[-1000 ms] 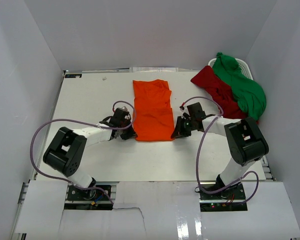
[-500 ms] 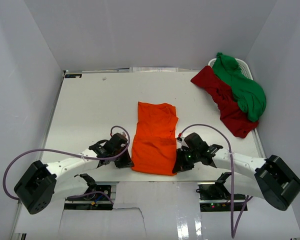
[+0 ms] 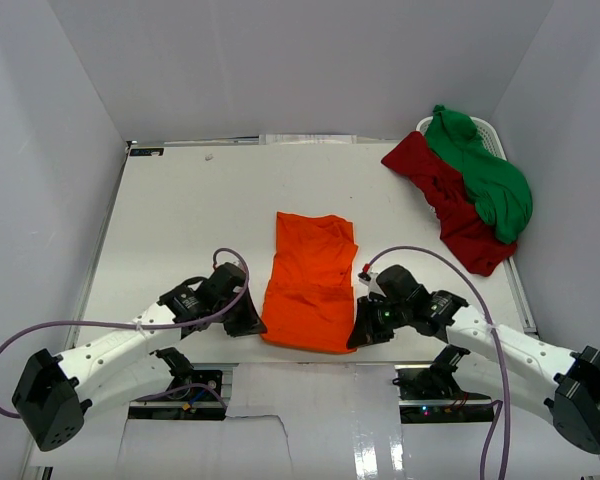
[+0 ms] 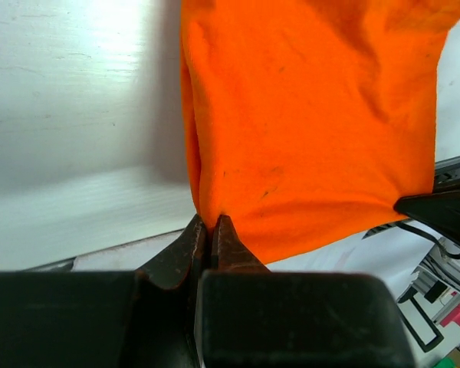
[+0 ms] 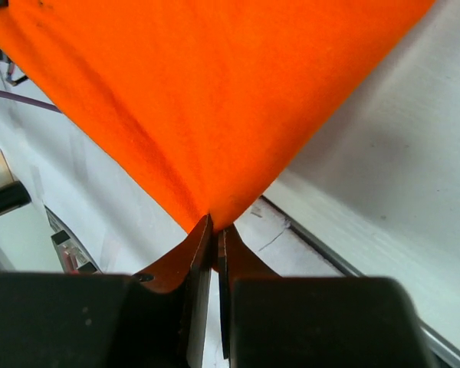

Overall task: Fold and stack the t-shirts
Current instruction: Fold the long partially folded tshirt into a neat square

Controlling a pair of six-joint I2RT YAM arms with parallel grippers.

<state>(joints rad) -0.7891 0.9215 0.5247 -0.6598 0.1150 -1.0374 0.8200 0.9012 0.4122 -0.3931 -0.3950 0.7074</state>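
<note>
My left hand (image 4: 211,228) is pinched almost fully closed on the near left corner of the orange t-shirt (image 3: 310,285). In the left wrist view the two fingertips meet with only the cloth's edge caught between them. My right hand (image 5: 215,224) grips the near right corner the same way, jaws down to a sliver, and the fabric fans out from its tips.

The shirt lies as a long folded panel on the worktop (image 3: 180,220), running from about the middle toward me, with its near hem close to the front edge between the two hands. The dark red t-shirt (image 3: 450,205) and the green t-shirt (image 3: 490,180) are heaped together at the far right corner, the green one on top and draped over a white basket (image 3: 492,130), well apart from the orange one.

A second ago the orange shirt sat much farther back, its far edge near the rear of the worktop, and both hands were at its near corners there. It has since slid toward me with both grips unchanged, and my hands are now raised a little, with my arms drawn back. The red and green pile has not moved.
</note>
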